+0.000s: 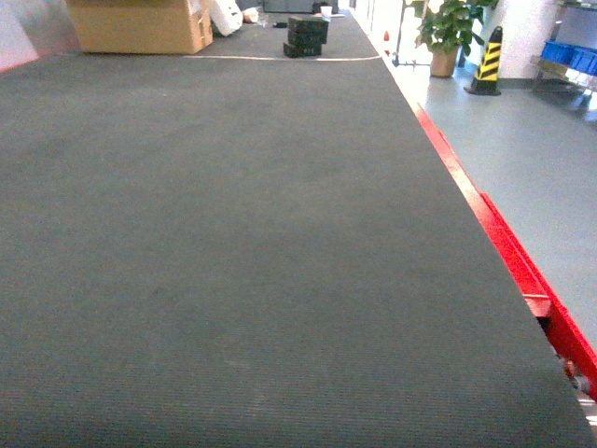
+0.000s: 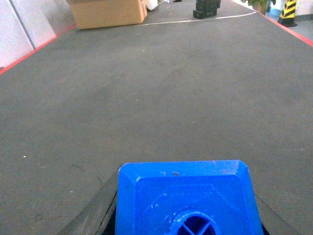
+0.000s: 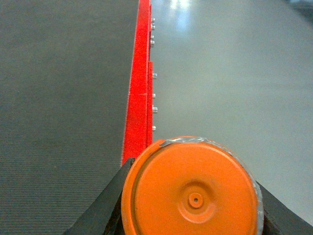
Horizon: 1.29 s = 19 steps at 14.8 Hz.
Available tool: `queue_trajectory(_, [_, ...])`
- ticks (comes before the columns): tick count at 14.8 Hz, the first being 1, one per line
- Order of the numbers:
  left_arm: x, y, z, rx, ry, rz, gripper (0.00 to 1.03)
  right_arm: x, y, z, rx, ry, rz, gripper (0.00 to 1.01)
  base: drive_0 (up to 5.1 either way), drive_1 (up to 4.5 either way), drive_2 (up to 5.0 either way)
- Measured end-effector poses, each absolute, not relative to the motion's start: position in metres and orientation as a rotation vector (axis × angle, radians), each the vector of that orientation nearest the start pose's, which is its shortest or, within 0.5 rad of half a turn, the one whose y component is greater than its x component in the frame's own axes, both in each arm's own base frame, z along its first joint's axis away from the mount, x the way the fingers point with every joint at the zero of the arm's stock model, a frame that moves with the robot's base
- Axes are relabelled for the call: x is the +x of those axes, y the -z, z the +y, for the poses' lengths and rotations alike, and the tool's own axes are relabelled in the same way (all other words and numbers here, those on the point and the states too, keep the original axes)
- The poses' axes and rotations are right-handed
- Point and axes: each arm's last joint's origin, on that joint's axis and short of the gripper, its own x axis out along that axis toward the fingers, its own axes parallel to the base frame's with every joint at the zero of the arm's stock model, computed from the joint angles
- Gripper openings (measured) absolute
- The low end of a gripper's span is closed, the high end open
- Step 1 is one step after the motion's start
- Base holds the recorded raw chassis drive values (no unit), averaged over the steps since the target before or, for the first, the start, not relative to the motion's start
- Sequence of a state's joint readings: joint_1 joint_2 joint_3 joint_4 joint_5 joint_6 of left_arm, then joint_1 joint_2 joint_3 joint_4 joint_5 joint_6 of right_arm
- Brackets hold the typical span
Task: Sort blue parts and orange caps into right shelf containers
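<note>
Spanning nearly all of the head view, dark grey ribbed belt, red side rail along its 3 o'clock edge, grey floor beyond. Cardboard box at 11 o'clock on the far end, black stacked blocks at 12. Potted plant and yellow-black cone at 1 o'clock; blue crates on a shelf at 2 o'clock. No arms in the head view. Left wrist view: left gripper clamped on a blue part at 6 o'clock, over the belt. Right wrist view: right gripper clamped on an orange cap at 6 o'clock, flat end to camera, over the rail edge.
</note>
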State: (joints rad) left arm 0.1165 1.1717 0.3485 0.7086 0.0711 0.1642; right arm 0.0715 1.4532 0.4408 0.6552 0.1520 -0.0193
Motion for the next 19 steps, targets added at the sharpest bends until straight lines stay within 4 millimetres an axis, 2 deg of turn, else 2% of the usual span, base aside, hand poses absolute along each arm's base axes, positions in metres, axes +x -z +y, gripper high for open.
queue_trajectory(19, [0.2227, -0.1971, 0.0236, 0.153, -0.034, 0.115, 0.45, 0.2598, -0.1563, 0.014, -0.059, 0.079, 0.354, 0.45, 4.9, -3.27, -1.5])
